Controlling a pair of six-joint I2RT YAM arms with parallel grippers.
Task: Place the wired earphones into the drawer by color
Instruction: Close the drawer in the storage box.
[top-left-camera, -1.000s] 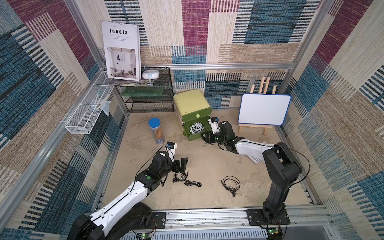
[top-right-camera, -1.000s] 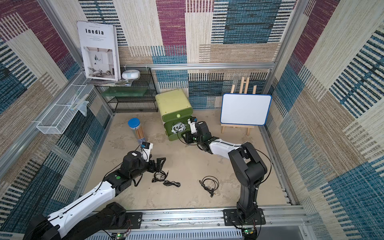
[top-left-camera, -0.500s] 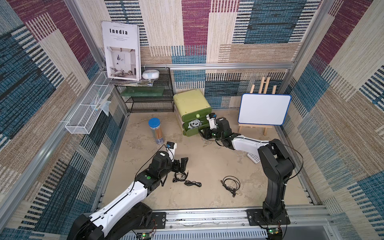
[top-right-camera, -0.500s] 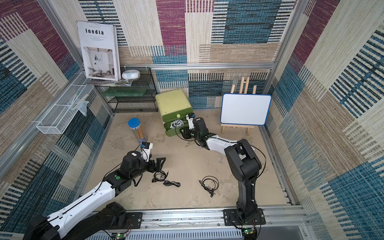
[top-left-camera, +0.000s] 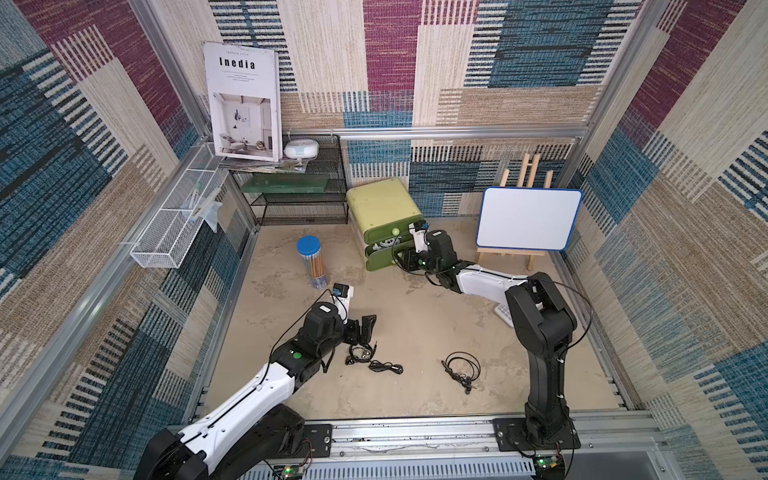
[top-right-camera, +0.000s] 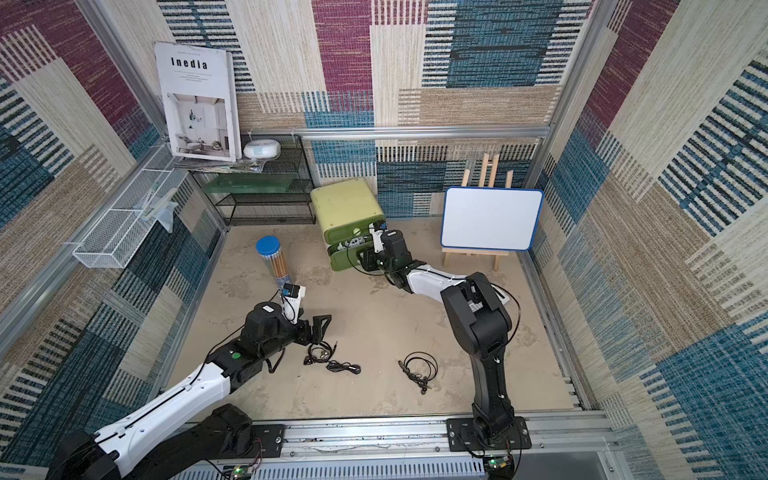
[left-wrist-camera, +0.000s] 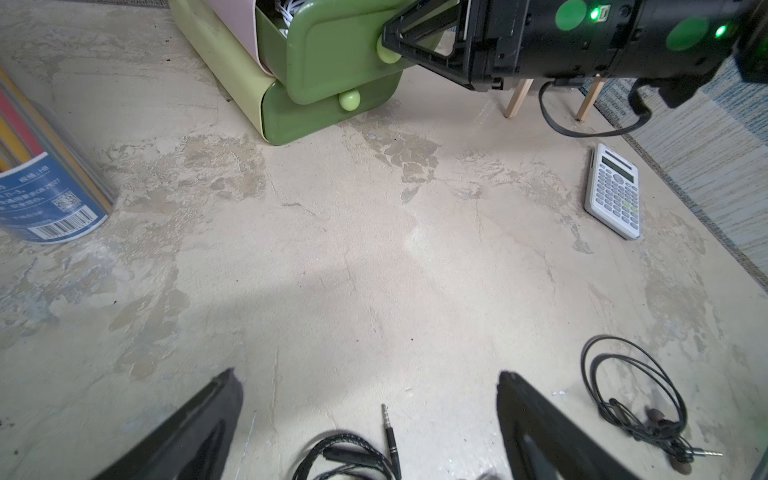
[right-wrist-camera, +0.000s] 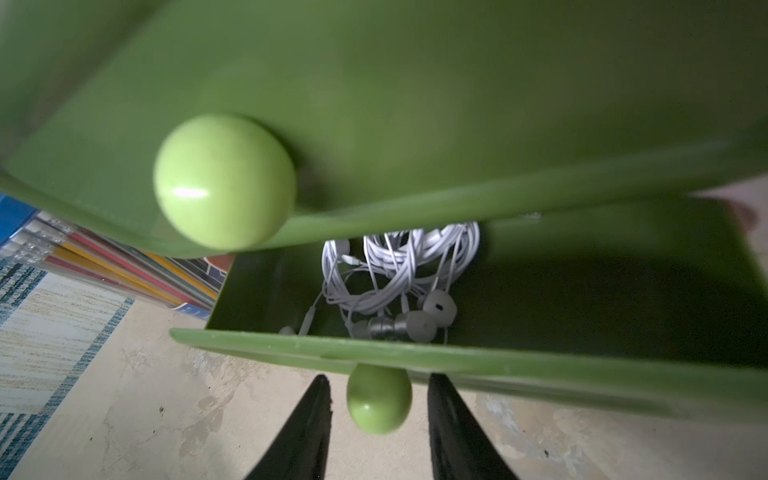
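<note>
**Right gripper brackets the drawer knob; left hovers over a black set**

In both top views, the left gripper (top-left-camera: 360, 332) (top-right-camera: 316, 328) sits low over the sandy floor with its fingers spread wide. A bundle of black earphones (top-left-camera: 365, 357) (top-right-camera: 322, 356) lies just in front of it. A second black set (top-left-camera: 460, 368) (top-right-camera: 417, 368) lies well apart, nearer the right arm's base. The right gripper (top-left-camera: 401, 251) (top-right-camera: 365, 254) is up against the green drawer unit (top-left-camera: 380, 205) (top-right-camera: 347, 203).

Over to the left wrist: the fingers (left-wrist-camera: 199, 432) stand wide apart and hold nothing. The black bundle's jack plug (left-wrist-camera: 389, 432) lies between them on the floor. Off to the side are a calculator (left-wrist-camera: 615, 191) and a pencil tub (left-wrist-camera: 41, 187).

Right wrist now: the middle drawer (right-wrist-camera: 415, 353) stands partly open, with white earphones (right-wrist-camera: 399, 270) coiled inside. The black fingers (right-wrist-camera: 307, 428) straddle its knob (right-wrist-camera: 378, 401), half-spread, with a sliver of floor showing on either side.
</note>
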